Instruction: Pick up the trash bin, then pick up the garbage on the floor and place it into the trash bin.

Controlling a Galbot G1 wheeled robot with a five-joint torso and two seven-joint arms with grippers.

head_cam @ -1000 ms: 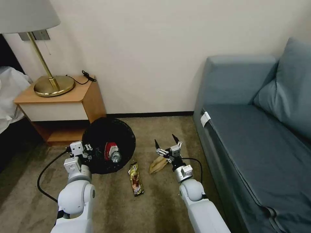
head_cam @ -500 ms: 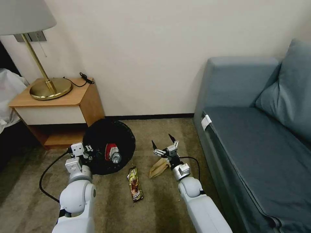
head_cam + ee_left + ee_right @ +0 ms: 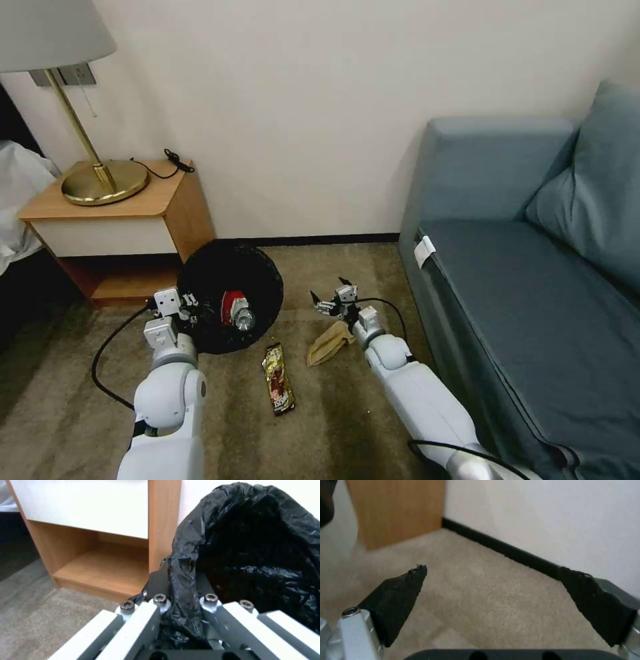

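The trash bin (image 3: 257,277), lined with a crinkly black bag (image 3: 253,550), hangs tilted just above the carpet. My left gripper (image 3: 191,308) is shut on its near rim, and the bag is pinched between the fingers (image 3: 159,605). A red-and-white wrapper (image 3: 230,305) and a clear bottle (image 3: 244,321) lie inside. On the carpet lie a brown-gold snack wrapper (image 3: 279,379) and crumpled tan paper (image 3: 329,341). My right gripper (image 3: 330,298) stands open, low over the far end of the paper, with nothing between its fingers (image 3: 398,597).
A wooden nightstand (image 3: 120,220) with a brass lamp (image 3: 100,180) stands at the back left, close behind the bin. A blue-grey sofa (image 3: 533,280) fills the right side. The wall and black baseboard (image 3: 506,548) lie just ahead. Open carpet lies in front.
My right arm has reached forward and sunk lower, bringing its open gripper down by the tan paper. The left arm has shifted the bin slightly right. The head camera moved a little.
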